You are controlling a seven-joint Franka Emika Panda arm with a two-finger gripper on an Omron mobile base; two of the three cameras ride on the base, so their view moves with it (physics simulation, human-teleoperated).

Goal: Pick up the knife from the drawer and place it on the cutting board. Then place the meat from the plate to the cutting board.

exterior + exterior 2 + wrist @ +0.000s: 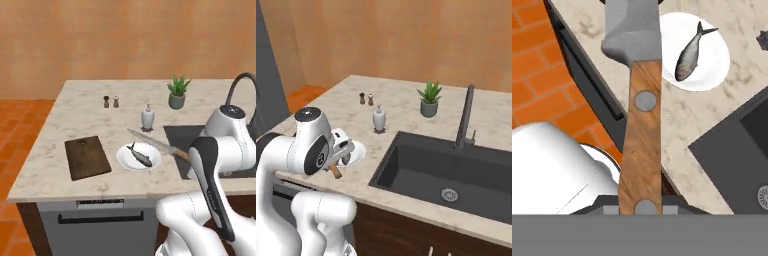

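Observation:
My gripper [342, 152] is shut on the knife's wooden handle [641, 145], which runs up the middle of the hand view. The knife [152, 142] hangs above the counter, its silver blade pointing left and away, over the far edge of the white plate [125, 156]. The meat [140, 156], a small grey fish-shaped strip, lies on that plate [714, 62], and in the hand view this meat [689, 52] sits to the right of the blade. The dark cutting board [87, 157] lies bare on the counter, left of the plate. The drawer is out of view.
Behind the plate stands a white soap dispenser [147, 117], with two shakers [111, 102] and a potted plant [178, 92] farther back. A dark sink [446, 170] with a tall faucet [466, 117] lies right of the plate. A grey appliance front [100, 222] sits under the counter.

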